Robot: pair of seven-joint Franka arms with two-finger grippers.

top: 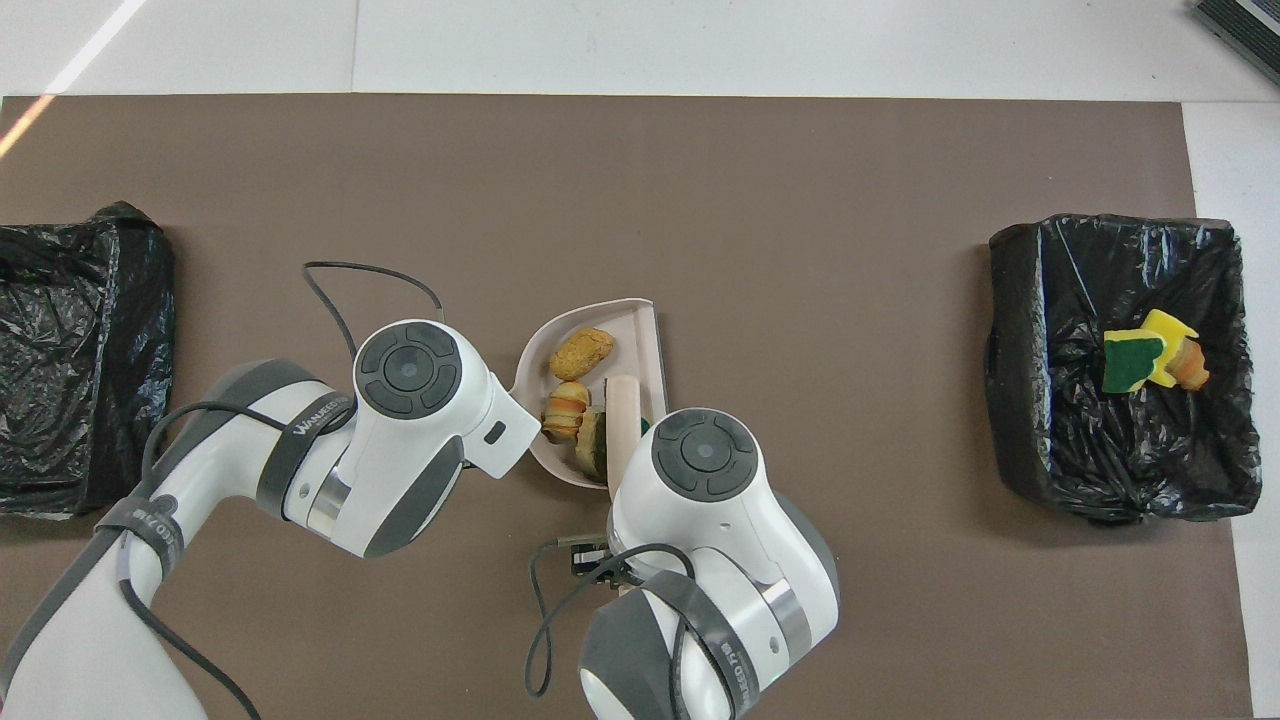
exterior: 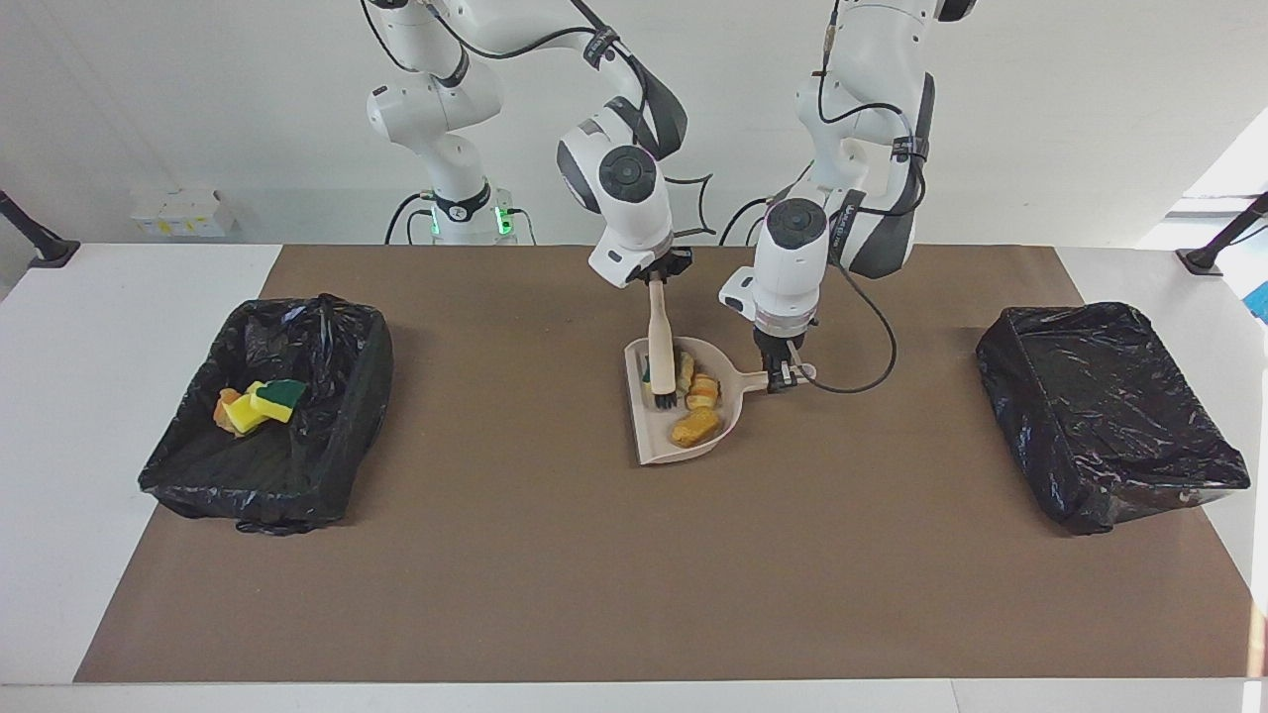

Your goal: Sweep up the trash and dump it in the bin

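Observation:
A beige dustpan (exterior: 649,441) (top: 645,330) lies flat mid-table. In it are an orange-brown lump (exterior: 695,426) (top: 582,352), a striped orange lump (exterior: 704,390) (top: 566,410) and a green-backed sponge piece (top: 592,447). My left gripper (exterior: 783,376) is shut on the dustpan's handle, at the pan's side toward the left arm's end. My right gripper (exterior: 657,279) is shut on a wooden brush (exterior: 661,342) (top: 622,400), held upright with its dark bristles (exterior: 665,400) down in the pan among the trash. In the overhead view only my left gripper is hidden under its wrist.
A black-bagged bin (exterior: 332,465) (top: 1010,380) stands at the right arm's end of the table and holds yellow, green-backed and orange scraps (exterior: 265,401) (top: 1150,360). A second black-bagged bin (exterior: 1100,416) (top: 80,360) stands at the left arm's end. A cable (exterior: 872,366) loops beside the left gripper.

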